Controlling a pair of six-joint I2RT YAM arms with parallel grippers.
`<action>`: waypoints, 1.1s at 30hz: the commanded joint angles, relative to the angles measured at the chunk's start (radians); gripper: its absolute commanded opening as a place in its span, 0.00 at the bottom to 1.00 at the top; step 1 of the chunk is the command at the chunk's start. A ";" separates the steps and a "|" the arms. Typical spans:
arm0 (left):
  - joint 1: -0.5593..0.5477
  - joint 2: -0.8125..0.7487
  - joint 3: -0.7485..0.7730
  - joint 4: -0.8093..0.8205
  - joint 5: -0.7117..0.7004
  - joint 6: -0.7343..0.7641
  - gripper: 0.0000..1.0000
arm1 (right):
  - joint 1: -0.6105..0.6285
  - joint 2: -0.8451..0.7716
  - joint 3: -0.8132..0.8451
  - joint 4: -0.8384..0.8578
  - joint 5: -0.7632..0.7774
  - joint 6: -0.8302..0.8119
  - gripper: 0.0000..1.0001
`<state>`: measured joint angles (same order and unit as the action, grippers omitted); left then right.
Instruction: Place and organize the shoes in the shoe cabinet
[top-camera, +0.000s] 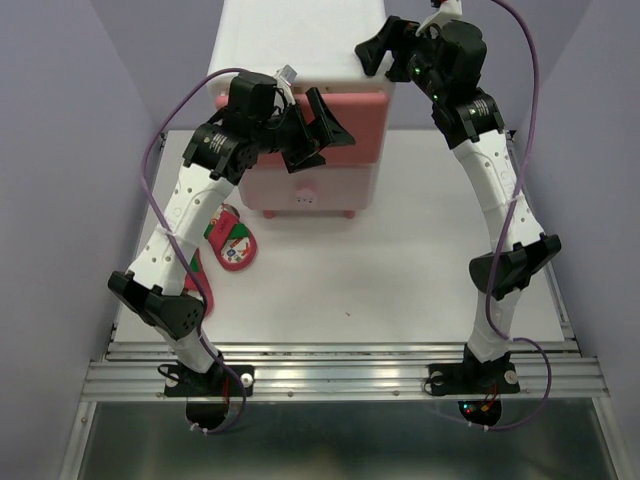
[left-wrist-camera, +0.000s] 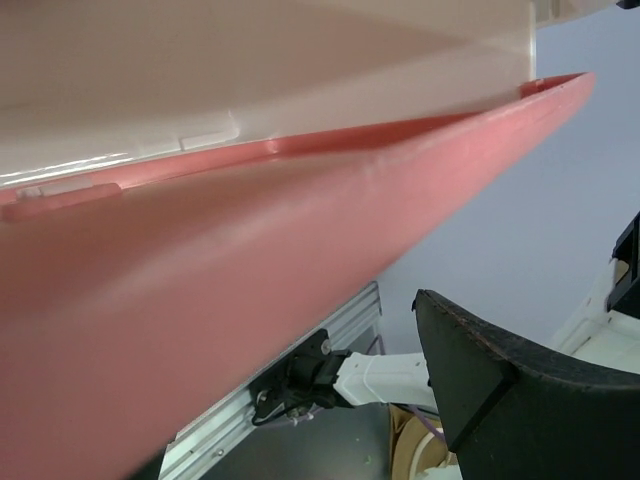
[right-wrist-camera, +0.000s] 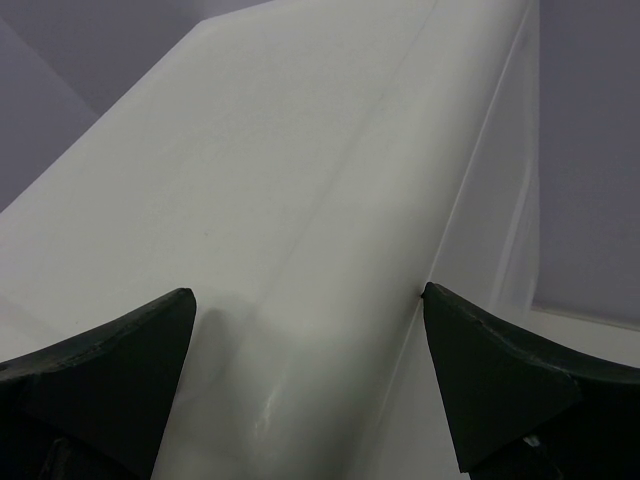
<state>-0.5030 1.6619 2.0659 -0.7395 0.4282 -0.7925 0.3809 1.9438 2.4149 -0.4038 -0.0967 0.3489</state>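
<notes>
The white shoe cabinet (top-camera: 300, 40) stands at the back. Its darker pink upper drawer front (top-camera: 355, 115) looks pulled out a little, and it fills the left wrist view (left-wrist-camera: 200, 300). The paler lower drawer (top-camera: 310, 185) is shut. My left gripper (top-camera: 320, 140) is open at the upper drawer front; only one finger (left-wrist-camera: 490, 390) shows, apart from the pink. My right gripper (top-camera: 385, 48) is open, fingers spread over the cabinet's white top (right-wrist-camera: 300, 200). One red sandal (top-camera: 232, 242) lies on the table at the left, another (top-camera: 196, 272) partly under my left arm. The white sneakers are out of view.
The white tabletop (top-camera: 400, 270) stretches in front of the cabinet. Grey-purple walls (top-camera: 60, 150) close in on both sides. A metal rail (top-camera: 340, 375) with both arm bases runs along the near edge.
</notes>
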 joint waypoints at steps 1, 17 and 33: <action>0.063 0.087 0.000 0.184 -0.322 0.056 0.99 | 0.021 0.078 -0.004 -0.078 0.017 -0.037 1.00; 0.106 0.197 0.141 0.338 -0.401 -0.014 0.99 | 0.021 0.040 -0.008 0.014 -0.029 -0.038 1.00; 0.198 0.211 0.217 0.112 -0.410 0.347 0.99 | 0.021 -0.017 -0.065 0.059 -0.117 -0.031 1.00</action>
<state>-0.4549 1.8133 2.3432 -0.9302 0.3820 -0.7525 0.3805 1.9461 2.3848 -0.3058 -0.1242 0.3519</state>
